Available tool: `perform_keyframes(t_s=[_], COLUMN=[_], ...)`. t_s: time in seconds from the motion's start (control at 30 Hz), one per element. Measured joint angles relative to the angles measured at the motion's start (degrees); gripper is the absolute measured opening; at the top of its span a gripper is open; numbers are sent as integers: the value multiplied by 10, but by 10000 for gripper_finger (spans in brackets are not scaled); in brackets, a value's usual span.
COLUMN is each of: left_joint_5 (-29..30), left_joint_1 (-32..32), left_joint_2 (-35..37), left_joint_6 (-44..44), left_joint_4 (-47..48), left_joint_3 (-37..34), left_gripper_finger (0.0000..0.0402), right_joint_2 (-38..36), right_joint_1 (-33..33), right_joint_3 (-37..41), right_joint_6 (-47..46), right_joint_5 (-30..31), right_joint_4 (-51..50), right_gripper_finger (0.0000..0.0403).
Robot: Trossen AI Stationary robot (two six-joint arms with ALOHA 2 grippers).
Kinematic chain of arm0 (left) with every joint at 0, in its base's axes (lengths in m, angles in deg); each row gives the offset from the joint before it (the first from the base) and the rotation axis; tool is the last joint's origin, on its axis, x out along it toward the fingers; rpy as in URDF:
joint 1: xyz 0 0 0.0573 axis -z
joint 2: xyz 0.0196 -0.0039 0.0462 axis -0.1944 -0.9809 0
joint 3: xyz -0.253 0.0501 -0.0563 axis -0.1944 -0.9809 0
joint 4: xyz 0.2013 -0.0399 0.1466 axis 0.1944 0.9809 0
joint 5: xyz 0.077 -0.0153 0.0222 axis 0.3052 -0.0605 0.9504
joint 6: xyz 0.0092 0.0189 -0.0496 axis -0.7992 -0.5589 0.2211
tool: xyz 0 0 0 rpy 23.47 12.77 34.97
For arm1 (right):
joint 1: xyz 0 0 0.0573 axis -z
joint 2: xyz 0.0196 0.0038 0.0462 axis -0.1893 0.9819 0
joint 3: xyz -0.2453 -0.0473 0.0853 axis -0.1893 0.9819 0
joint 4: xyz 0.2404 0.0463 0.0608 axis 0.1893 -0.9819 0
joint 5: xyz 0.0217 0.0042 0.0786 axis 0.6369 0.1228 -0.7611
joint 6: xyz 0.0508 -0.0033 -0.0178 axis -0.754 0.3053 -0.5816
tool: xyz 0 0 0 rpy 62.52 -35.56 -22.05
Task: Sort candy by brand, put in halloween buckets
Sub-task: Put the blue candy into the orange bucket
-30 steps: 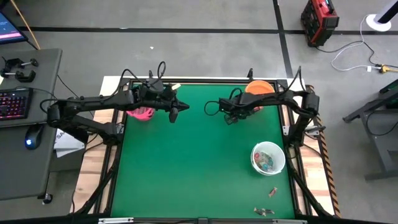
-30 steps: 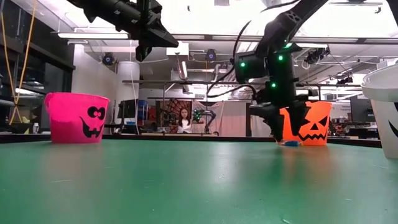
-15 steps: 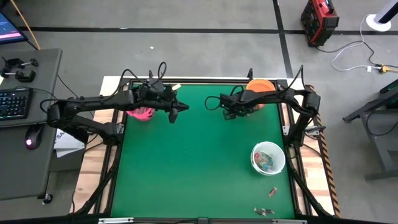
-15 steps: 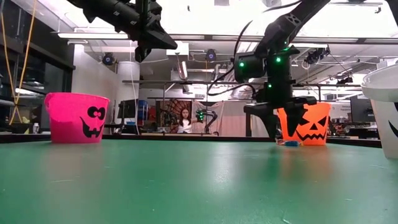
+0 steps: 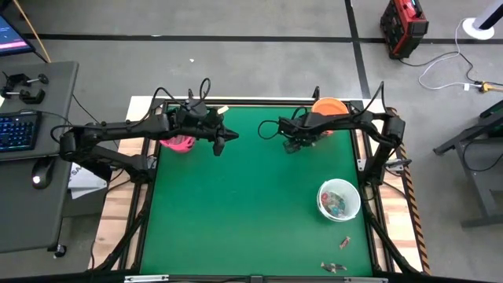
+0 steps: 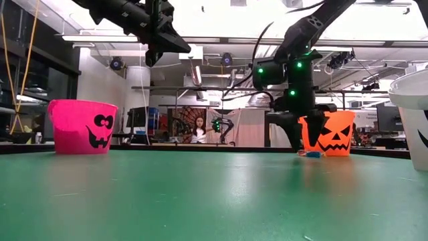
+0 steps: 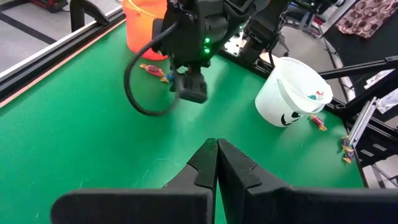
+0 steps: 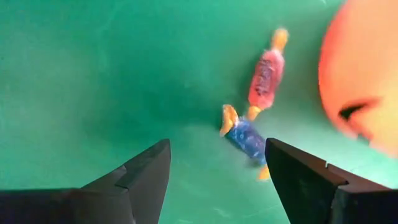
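Note:
Two wrapped candies, a red one (image 8: 266, 71) and a blue one (image 8: 245, 138), lie flat on the green table beside the orange bucket (image 8: 367, 74). My right gripper (image 8: 217, 177) is open just above the table, its fingers spread wide near the blue candy and touching neither sweet. In the high view it (image 5: 294, 145) hangs in front of the orange bucket (image 5: 328, 109). My left gripper (image 7: 217, 155) is shut and empty, raised above the table by the pink bucket (image 5: 179, 143). The white bucket (image 5: 339, 200) stands on the table's right side with several candies inside.
A few loose candies (image 5: 344, 241) (image 5: 333, 267) lie near the table's near right corner. In the low view the pink bucket (image 6: 83, 126) stands left, the orange bucket (image 6: 331, 132) behind my right gripper (image 6: 295, 139), and the white bucket (image 6: 411, 114) at the right edge. The table's middle is bare green mat.
My right gripper has shifted a little toward the far edge, staying beside the orange bucket. The two candies lie where they were. My left arm has kept still.

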Motion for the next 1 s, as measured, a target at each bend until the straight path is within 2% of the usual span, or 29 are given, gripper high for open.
perform_keyframes(t_s=[0.1, 0.27, 0.43, 0.7, 0.8, 0.9, 1.0], left_joint_5=[0, 0, 0, -1, -1, 0, -1], left_joint_1=[0, 0, 0, 0, 0, 0, 0], left_joint_2=[0, 0, 0, 0, 0, 0, 0], left_joint_6=[0, 0, 0, -10, -14, -15, -15], left_joint_4=[0, 0, 3, 19, 19, 19, 17], left_joint_3=[0, 0, 0, 0, 0, 0, 0], left_gripper_finger=[0, 0, 0, 0, 0, 0, 0], right_joint_2=[0, 0, 0, -3, -37, -111, -191], right_joint_1=[-4, -39, -61, -87, -88, -88, -87], right_joint_3=[0, 0, 0, 3, 48, 132, 199], right_joint_6=[-97, -161, -233, -348, -373, -438, -446], right_joint_5=[-21, -17, 40, 97, 95, 86, 85], right_joint_4=[21, 31, 25, -6, -2, 23, 143], right_gripper_finger=[254, 254, 254, 254, 254, 254, 254])
